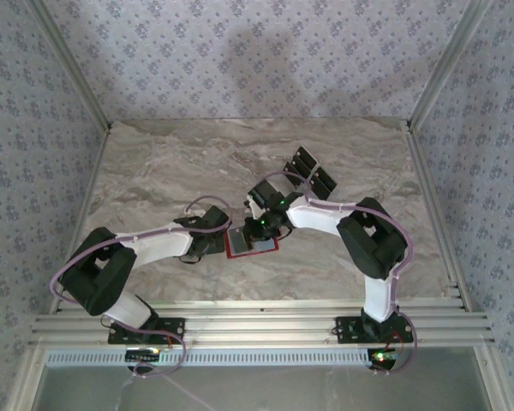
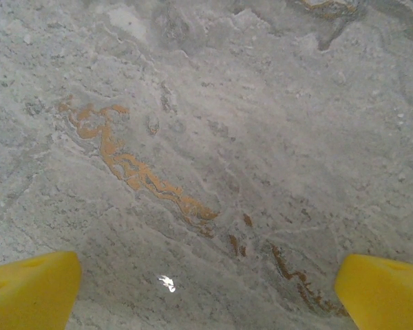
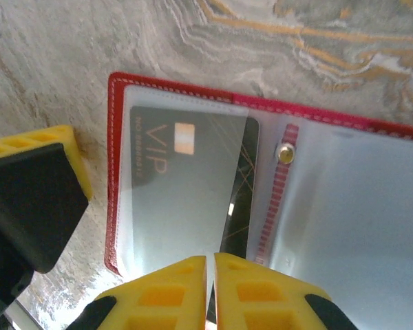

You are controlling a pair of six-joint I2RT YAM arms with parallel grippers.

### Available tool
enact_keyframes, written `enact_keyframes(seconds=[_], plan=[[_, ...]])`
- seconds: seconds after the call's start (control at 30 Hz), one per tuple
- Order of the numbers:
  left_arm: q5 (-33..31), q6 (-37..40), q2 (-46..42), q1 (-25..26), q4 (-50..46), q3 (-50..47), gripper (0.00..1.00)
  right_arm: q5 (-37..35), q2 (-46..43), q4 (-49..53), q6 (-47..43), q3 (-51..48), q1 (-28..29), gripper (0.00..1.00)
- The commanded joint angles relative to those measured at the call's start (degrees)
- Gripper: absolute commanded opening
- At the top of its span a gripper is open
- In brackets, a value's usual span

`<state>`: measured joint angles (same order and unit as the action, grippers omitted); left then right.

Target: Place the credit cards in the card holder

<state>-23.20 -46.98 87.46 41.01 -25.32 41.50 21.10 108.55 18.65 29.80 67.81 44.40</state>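
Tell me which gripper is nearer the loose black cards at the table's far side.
Right. The right gripper sits over the card holder, just short of the loose cards; the left gripper is farther, left of the holder.

The left arm (image 1: 154, 244) and right arm (image 1: 321, 214), flanking the card holder (image 1: 255, 244), wear white shells, black joints and thin lilac cables; the fingers (image 3: 168, 295) are yellow.
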Motion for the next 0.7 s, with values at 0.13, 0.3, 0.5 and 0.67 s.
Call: enact_keyframes(seconds=[0.13,0.3,0.5,0.67], plan=[[4.8,0.5,4.1,1.2,4.6,-0.1,1.0,3.9,2.5,-2.8,3.5,-0.9,1.3,0.12],[4.7,0.3,4.2,1.4,4.6,-0.1,1.0,4.7,1.6,-3.8,3.7,-0.6,1.8,0.12],[4.7,0.3,4.4,1.4,4.6,-0.1,1.0,1.9,-1.8,-1.9,2.8,-1.7,1.4,0.12],[4.7,0.2,4.5,1.5,4.7,-0.2,1.0,0.1,-2.7,-0.7,2.1,-2.7,1.2,0.12]])
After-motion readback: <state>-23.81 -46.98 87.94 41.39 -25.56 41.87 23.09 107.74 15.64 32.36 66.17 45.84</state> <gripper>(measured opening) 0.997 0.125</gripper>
